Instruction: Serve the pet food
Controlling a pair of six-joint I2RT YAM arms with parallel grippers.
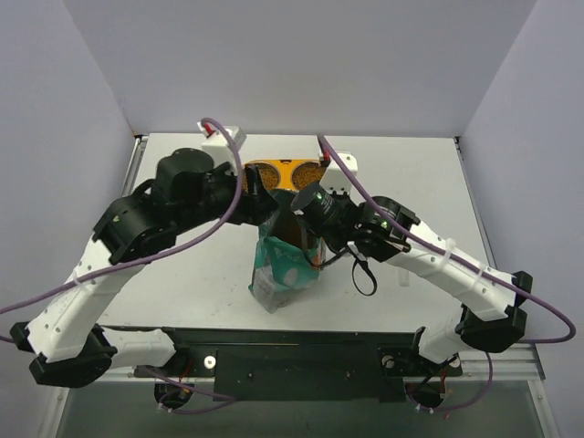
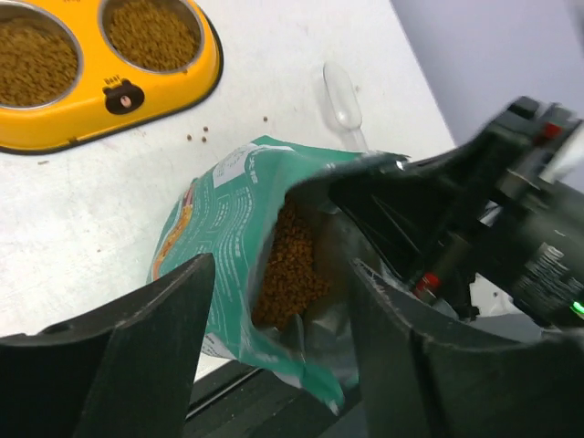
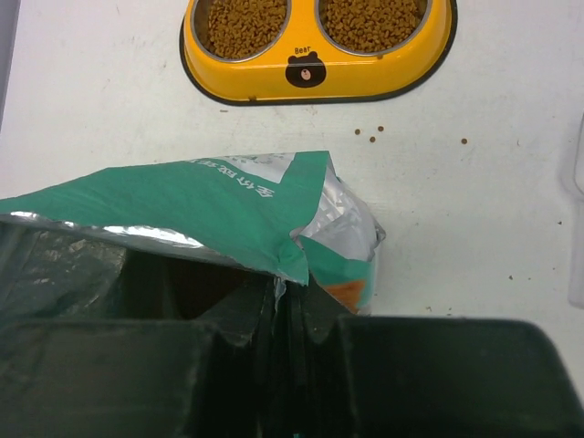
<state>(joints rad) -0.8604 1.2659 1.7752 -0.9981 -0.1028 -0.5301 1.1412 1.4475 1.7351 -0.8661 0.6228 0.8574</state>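
Pet food shows as brown kibble inside the opened teal-and-white bag, which stands in the middle of the table. More pet food fills both bowls of the yellow feeder beyond the bag. My right gripper is shut on the bag's torn top edge and holds it up. My left gripper is open, its fingers standing either side of the bag's mouth. From above, both grippers meet over the bag, the left and the right.
A clear plastic scoop lies on the table to the right of the feeder. A few loose pellets are scattered between feeder and bag. White walls enclose the table on three sides.
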